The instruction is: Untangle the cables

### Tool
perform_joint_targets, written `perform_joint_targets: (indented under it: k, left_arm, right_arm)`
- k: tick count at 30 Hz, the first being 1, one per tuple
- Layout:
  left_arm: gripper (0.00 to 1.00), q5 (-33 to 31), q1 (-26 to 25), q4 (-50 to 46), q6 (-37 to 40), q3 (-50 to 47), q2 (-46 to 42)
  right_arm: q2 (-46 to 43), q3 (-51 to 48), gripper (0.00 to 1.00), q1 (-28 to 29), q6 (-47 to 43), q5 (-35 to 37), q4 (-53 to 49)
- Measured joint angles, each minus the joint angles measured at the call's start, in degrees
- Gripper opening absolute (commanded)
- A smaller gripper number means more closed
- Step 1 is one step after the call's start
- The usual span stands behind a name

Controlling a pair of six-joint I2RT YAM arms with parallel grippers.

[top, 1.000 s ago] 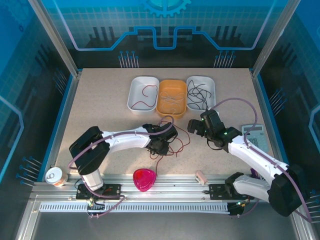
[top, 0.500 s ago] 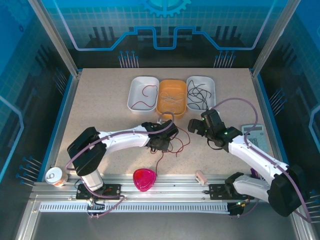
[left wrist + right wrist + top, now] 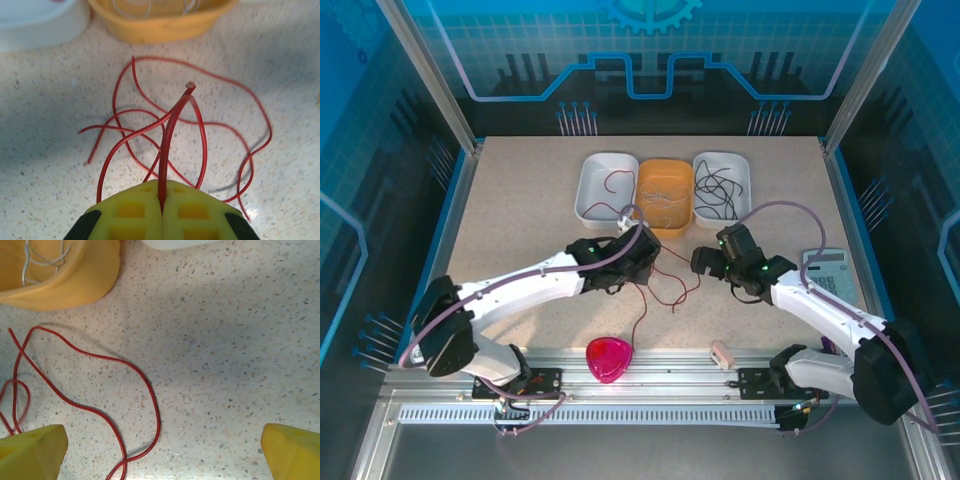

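Stretching further across the speckled beige tabletop than a second ago, the white left arm is now carrying the left gripper closer to the trays, while the white right arm is sitting slightly nearer the middle.

Along the far side three oval plastic trays are lying side by side: a white oval tray on the left, an orange oval tray in the middle and a second white tray on the right.

In the left wrist view the left gripper is clenching, its yellow fingers pressing together on one red strand, which is arching up from between them to a frayed tip. The right gripper is standing released. In the right wrist view its yellow fingertips are sitting far apart at the lower corners, with bare tabletop between them and nothing being held.

The red cables are lying in loose overlapping loops on the tabletop just in front of the orange tray, between the two grippers, one trailing toward the near rail. Another thin red cable is lying in the left white tray. Pale whitish cables are curling in the orange one, and black cables are tangling in the right one.

A pink heart-shaped piece is resting at the near rail.
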Motion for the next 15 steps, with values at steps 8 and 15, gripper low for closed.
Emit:
perform_joint_targets:
  k: [8,15]
  left_arm:
    - [0.00,-0.20,5.77,5.42,2.10,-2.45,-11.02]
    - [0.00,-0.15,9.66,8.11,4.96,-2.64,-18.51]
  right_arm:
    - [3.56,0.31,1.00,7.78,-1.16,1.95,1.33]
    - [9.40,3.39,1.00,15.41,-4.90,4.35,2.62]
